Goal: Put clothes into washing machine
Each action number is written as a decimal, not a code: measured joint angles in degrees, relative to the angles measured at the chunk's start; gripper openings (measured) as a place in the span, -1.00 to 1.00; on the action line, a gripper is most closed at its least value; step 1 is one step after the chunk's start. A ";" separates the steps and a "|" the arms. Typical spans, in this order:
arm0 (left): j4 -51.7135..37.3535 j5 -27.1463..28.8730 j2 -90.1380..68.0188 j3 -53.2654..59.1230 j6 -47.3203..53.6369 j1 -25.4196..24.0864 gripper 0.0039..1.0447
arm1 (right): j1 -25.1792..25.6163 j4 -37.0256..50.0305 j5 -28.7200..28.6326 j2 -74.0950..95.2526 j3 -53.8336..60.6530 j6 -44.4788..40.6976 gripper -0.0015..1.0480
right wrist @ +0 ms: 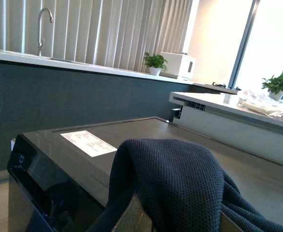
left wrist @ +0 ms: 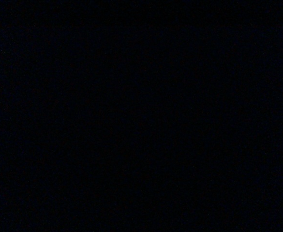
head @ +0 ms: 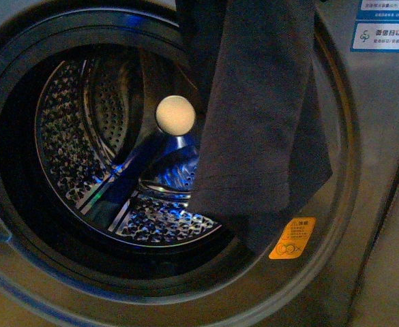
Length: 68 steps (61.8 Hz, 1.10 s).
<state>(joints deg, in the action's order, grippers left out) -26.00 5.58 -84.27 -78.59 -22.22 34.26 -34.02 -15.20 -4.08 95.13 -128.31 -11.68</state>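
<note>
Closest to us, the clothes (head: 260,116) hang down from the top of the front view as a dark floppy sheet. It covers the right side of the opening, and its lower end dangles just beside the orange sticker (head: 292,238). So the garment is in front of the porthole, not down in the drum.

Behind it we've got the washing machine (head: 376,204) with its dark round rim (head: 8,136). Deeper in is the shiny perforated drum (head: 69,136), with a cream ball (head: 175,114) and a blue glow (head: 165,177) inside.

The left wrist view is just dark, nothing to get from it.

In the right wrist view the navy knit is bunched right up at the lens. Past it is the machine's flat top with a white label (right wrist: 88,142). Further back are a dark counter (right wrist: 83,67) with a faucet (right wrist: 42,24), a potted plant (right wrist: 155,62), a white appliance (right wrist: 179,64) and vertical blinds (right wrist: 107,29).

Only the right claw's tips show, on the fabric at the bottom of its view, so we can't tell if the left claw's are apart, together or clamped on the fabric.
</note>
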 joint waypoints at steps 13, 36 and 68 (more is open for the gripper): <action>0.09 2.27 0.83 2.14 2.36 -0.28 0.32 | 0.00 0.00 0.00 0.00 0.00 -0.15 -0.28; -1.99 -1.40 8.74 12.90 2.51 -5.75 -0.66 | 0.00 0.00 -0.09 0.00 0.00 -0.15 0.82; -6.69 -6.56 17.44 29.57 -0.55 -14.10 -0.73 | 0.00 0.02 -0.09 -0.11 -0.07 -0.15 0.86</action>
<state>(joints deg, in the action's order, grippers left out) -32.69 -0.97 -66.83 -49.01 -22.76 20.16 -34.02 -15.18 -4.16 95.02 -128.38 -11.84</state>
